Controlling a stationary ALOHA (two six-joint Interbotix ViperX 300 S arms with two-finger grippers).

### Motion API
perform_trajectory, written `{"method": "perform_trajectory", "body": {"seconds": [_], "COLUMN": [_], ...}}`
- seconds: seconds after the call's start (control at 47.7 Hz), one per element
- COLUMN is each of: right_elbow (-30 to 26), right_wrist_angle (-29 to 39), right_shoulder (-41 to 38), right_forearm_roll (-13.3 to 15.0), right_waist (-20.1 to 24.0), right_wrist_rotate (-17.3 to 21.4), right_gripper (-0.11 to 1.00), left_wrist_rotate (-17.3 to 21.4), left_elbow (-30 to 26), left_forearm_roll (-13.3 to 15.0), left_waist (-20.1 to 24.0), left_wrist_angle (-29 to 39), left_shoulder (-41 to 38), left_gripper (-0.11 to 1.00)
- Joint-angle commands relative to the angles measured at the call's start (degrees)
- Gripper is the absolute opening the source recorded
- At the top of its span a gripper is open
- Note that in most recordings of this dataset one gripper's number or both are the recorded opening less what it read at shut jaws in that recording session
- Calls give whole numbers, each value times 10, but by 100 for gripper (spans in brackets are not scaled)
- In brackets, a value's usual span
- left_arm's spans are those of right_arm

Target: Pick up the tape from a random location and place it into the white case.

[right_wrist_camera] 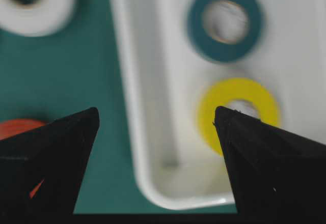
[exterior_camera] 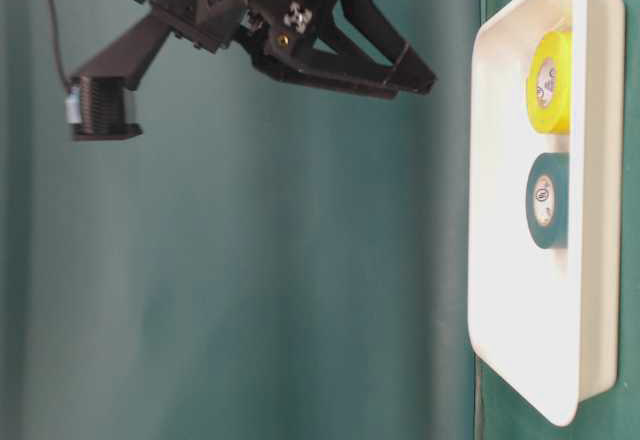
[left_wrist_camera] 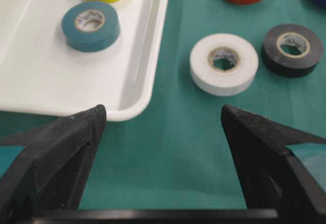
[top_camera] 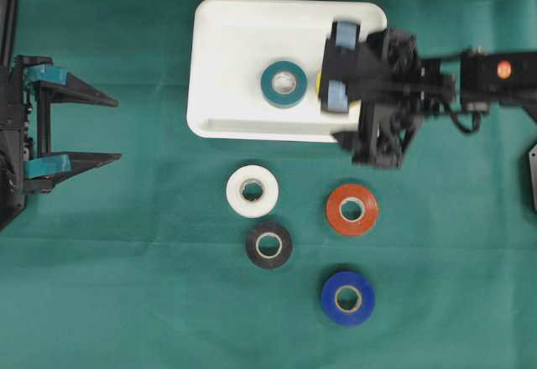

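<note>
Overhead view: the right arm reaches in from the right edge, and the right gripper [top_camera: 336, 71] sits over the right end of the white case [top_camera: 226, 25], jaws spread wide and holding nothing. The left gripper [top_camera: 113, 130] rests at the left edge, well apart from the case, jaws wide and empty. A teal tape [top_camera: 284, 84] lies inside the case, near its middle. A yellow tape shows only as a sliver beside the gripper. Below the case on the green cloth [top_camera: 126, 285] lie a white tape [top_camera: 252, 191], a red tape [top_camera: 351, 210], a black tape [top_camera: 269, 245] and a blue tape [top_camera: 347, 298].

Table-level view: the right gripper hangs clear above the case [exterior_camera: 500, 290], touching nothing. The yellow tape [exterior_camera: 549, 82] and the teal roll [exterior_camera: 546, 201] both lie in the case. Print on their core labels is too small to read.

Left wrist view: the open left fingers [left_wrist_camera: 61, 152] frame bare cloth just short of the case's near corner [left_wrist_camera: 127, 113]. Writing on the teal roll's core is blurred.

Right wrist view: the right fingers [right_wrist_camera: 56, 152] stand wide apart over the case rim [right_wrist_camera: 127, 107], with the yellow roll [right_wrist_camera: 224, 102] beside one tip.
</note>
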State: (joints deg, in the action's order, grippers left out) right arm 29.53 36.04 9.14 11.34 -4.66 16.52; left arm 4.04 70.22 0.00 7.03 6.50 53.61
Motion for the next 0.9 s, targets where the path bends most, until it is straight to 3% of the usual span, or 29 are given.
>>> {"method": "perform_trajectory", "body": {"seconds": [0.0,0.272,0.88], "right_elbow": [-7,32,205], "right_wrist_angle": [-8,-24,-109], "right_shoulder": [16,67,296], "right_forearm_roll": [0,0,5], "right_waist": [15,20,21], "right_wrist_rotate": [1,2,2], "right_gripper": [86,86,86], "left_wrist_rotate": [0,-1,0], "left_elbow": [-8,-7,-8], "left_forearm_roll": [1,1,1], "left_waist": [2,2,2], "left_wrist_angle": [-5,-3,-9], "left_shoulder": [-4,-4,-2], "left_gripper": [94,94,94]}}
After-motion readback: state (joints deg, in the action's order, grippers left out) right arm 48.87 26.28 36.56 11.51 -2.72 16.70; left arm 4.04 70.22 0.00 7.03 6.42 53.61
